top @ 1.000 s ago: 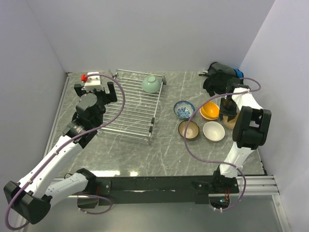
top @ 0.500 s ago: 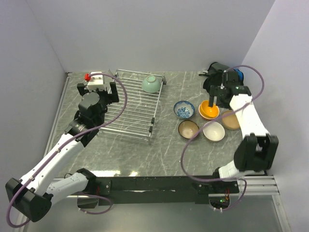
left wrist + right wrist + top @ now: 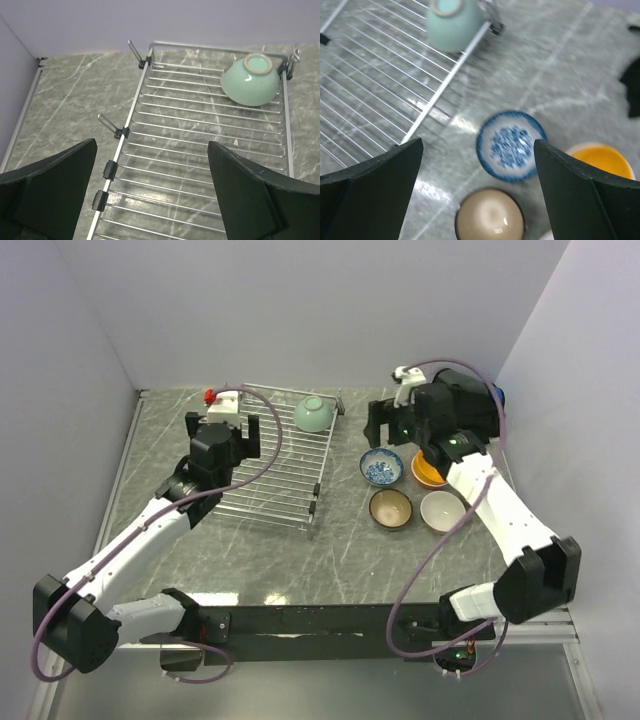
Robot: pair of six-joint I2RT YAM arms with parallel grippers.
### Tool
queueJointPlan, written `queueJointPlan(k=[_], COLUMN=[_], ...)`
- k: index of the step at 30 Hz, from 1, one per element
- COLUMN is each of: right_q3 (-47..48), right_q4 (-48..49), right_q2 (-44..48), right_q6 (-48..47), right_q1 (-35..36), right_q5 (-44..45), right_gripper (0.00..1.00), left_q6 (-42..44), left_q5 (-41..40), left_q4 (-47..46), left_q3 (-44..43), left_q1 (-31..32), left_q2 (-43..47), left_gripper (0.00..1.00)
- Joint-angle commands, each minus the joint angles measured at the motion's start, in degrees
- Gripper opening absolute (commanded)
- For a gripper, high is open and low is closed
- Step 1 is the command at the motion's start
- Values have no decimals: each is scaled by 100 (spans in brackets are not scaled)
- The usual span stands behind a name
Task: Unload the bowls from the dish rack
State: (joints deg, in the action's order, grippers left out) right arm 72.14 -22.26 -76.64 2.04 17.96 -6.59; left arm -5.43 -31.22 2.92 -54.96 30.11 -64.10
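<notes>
The pale green glazed ceramic bowl [image 3: 250, 80] lies tipped, foot up, in the far right corner of the silver wire dish rack [image 3: 200, 145] — probably light, yet slippery and brittle. Pinching its narrow foot seems safest. The left gripper [image 3: 152, 192] and right gripper [image 3: 477, 195] both gape, empty.

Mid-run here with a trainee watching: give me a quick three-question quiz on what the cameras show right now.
1. True or false: the dish rack holds three bowls.
2. Where does the pale green bowl lie? A: the rack's far right corner. B: the rack's near left corner. C: in a gripper.
3. Fill in: the left gripper and the right gripper are both ____, holding nothing.

Key: 1 false, only one bowl is in the rack; 2 A; 3 open.
</notes>
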Motion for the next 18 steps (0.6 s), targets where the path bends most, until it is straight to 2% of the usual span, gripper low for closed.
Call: queueJointPlan(k=[1,8,12,18], right_q3=[293,-1121,-1930,-2898], right_q4=[888,1365,1487,1822], right_q2=[-255,816,1650,2346], right_q6=[-152,-11,120,376], right_q1=[234,331,349,366], right_q5=[-422,-282,-185,-527], right_gripper=[100,100,100,100], left_q6=[-203,-660,-863,-1074], left_q5=[431,776,679,582], left_q4=[243,1122,1588,2369], left_q3=[-445,-1612,-2849,-4800], left_q1=[21,21,21,21], left_q2=[-296,-1481,-2692,-4397], left_gripper=[99,99,99,99])
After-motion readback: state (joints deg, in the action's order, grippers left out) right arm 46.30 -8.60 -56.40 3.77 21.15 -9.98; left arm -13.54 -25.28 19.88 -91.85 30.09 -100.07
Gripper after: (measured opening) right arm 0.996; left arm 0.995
